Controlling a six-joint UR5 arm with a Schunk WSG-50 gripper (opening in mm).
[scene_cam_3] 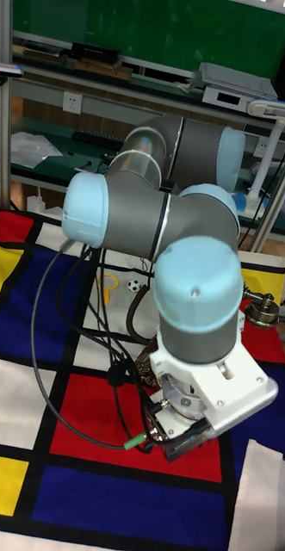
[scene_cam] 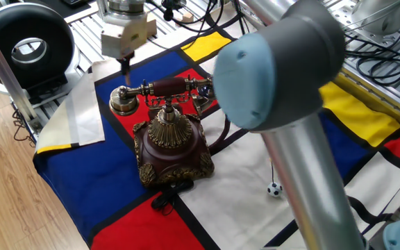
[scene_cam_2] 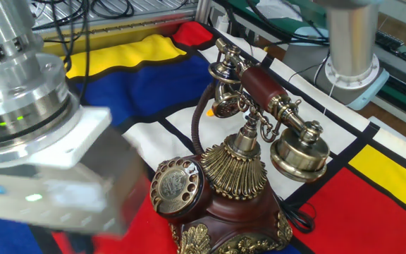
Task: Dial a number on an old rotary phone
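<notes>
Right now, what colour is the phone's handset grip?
Dark maroon with brass ends; the handset shows best in the other fixed view.

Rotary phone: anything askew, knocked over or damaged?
Nothing stands out. The rotary phone stands upright on the colour-block cloth, its handset resting across the cradle and its dial looking intact. The gripper hangs apart from it.

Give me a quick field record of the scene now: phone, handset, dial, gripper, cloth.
phone: old rotary phone upright on the cloth
handset: handset resting across the brass cradle
dial: rotary dial on the base front, nothing touching it
gripper: gripper raised beside the earpiece end, clear of the phone; fingers blurred, state unclear
cloth: colour-block cloth, red, blue, yellow, white panels
</notes>
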